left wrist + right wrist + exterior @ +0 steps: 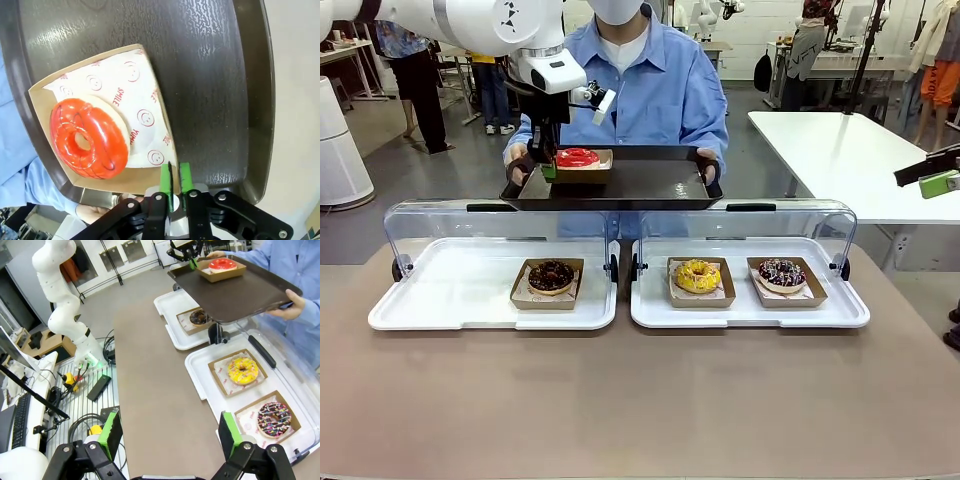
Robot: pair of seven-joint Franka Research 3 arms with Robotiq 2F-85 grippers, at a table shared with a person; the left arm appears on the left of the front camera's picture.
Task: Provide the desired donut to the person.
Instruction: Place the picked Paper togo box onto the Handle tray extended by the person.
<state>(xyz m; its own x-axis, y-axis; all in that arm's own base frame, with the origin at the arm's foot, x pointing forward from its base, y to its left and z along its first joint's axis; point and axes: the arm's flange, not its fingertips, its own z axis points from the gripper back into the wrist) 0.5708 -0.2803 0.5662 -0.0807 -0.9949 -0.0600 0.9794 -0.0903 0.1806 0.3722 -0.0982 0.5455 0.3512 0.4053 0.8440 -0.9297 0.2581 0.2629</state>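
Taupe desk (640, 400) first, with nothing loose on the near part. The right pincer (170, 432) is parked high off to the right. Its fingers are spread wide and empty, so it has no part in this.

Mid-desk:
- Two white display trays sit side by side under clear lids (470, 225).
- The left tray (440, 300) holds a chocolate donut (551, 275).
- The right tray (650, 300) holds a yellow donut (697, 276) and a sprinkled donut (781, 272).
- All three are in their card boxes and nothing is touching them.

Beyond the lids:
- The person (660, 90) holds a dark serving tray (650, 180) level, with a hand (516, 155) on the end under the arm and the other hand on the far end.
- The red donut (577, 157) sits in its box (100, 70) flat on that tray, towards the same end.
- The left pincer (175, 180) is at the box's near wall, with a green pad on either side and the card edge between them.
- The pincer is part open. I can't tell whether it is pinching the wall or just loose around it.

Status: I judge this nearly done, since the donut is on the person's tray and the box looks fully supported. What's left is to make sure the pads are clear of the card, then lift straight off and retract. The risk is the box dragging or tipping if a pad catches the wall.
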